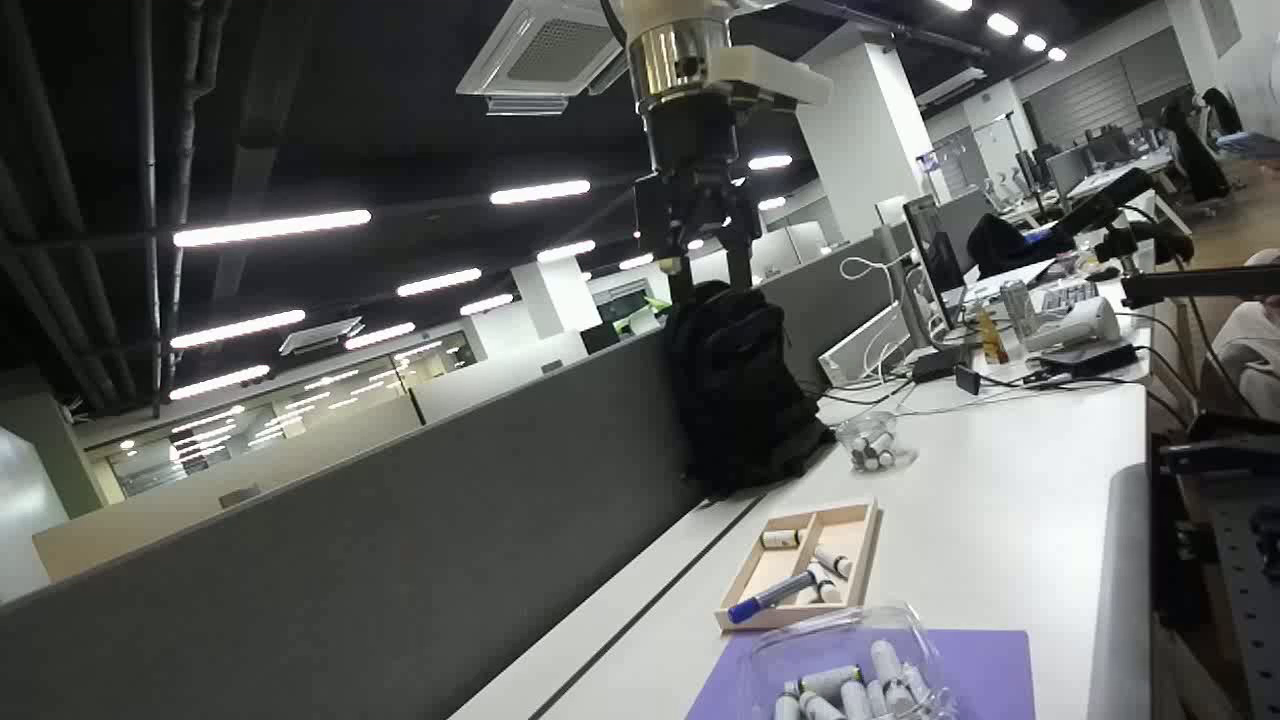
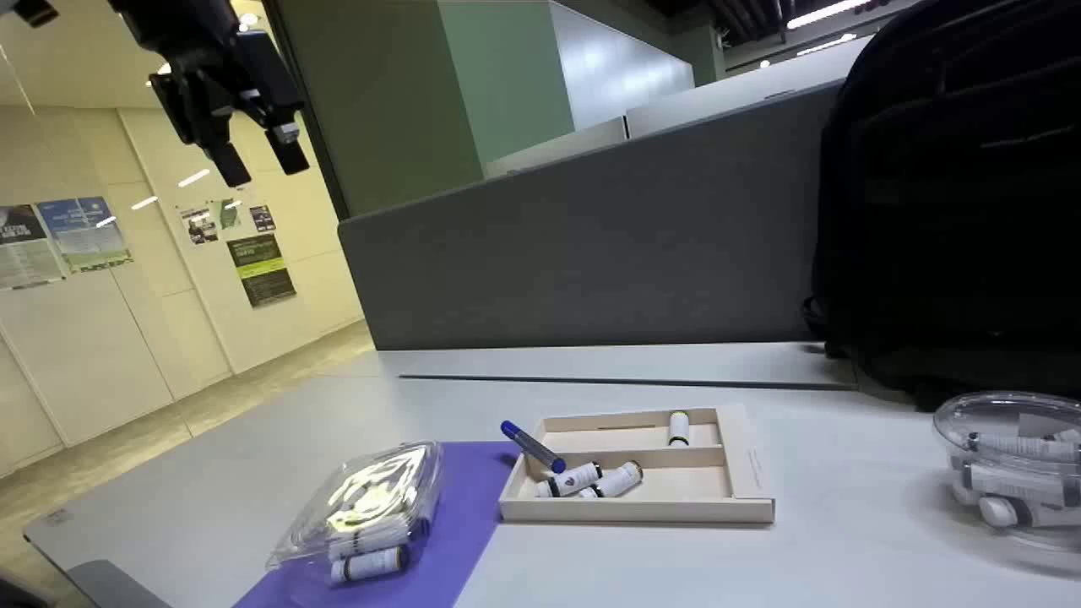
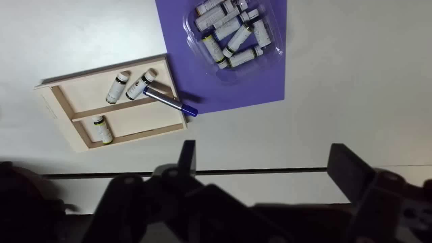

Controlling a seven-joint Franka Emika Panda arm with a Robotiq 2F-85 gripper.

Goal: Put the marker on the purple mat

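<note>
The marker, silver-grey with blue ends, lies tilted across the wall of the tan wooden tray in both exterior views (image 1: 775,594) (image 2: 533,446). In the wrist view the marker (image 3: 167,100) has one blue end sticking out past the tray wall, over the corner of the purple mat (image 3: 260,93). The mat also shows in both exterior views (image 1: 988,672) (image 2: 480,477), flat on the table beside the tray. My gripper is high above the table, open and empty; its fingers are wide apart in the wrist view (image 3: 261,155) and it shows in both exterior views (image 1: 711,285) (image 2: 267,171).
The wooden tray (image 2: 633,511) holds several small white bottles. A clear plastic container (image 3: 233,77) with several bottles stands on the mat. A clear round bowl (image 2: 1005,426) of bottles and a black backpack (image 1: 745,390) stand by the grey partition (image 2: 591,245).
</note>
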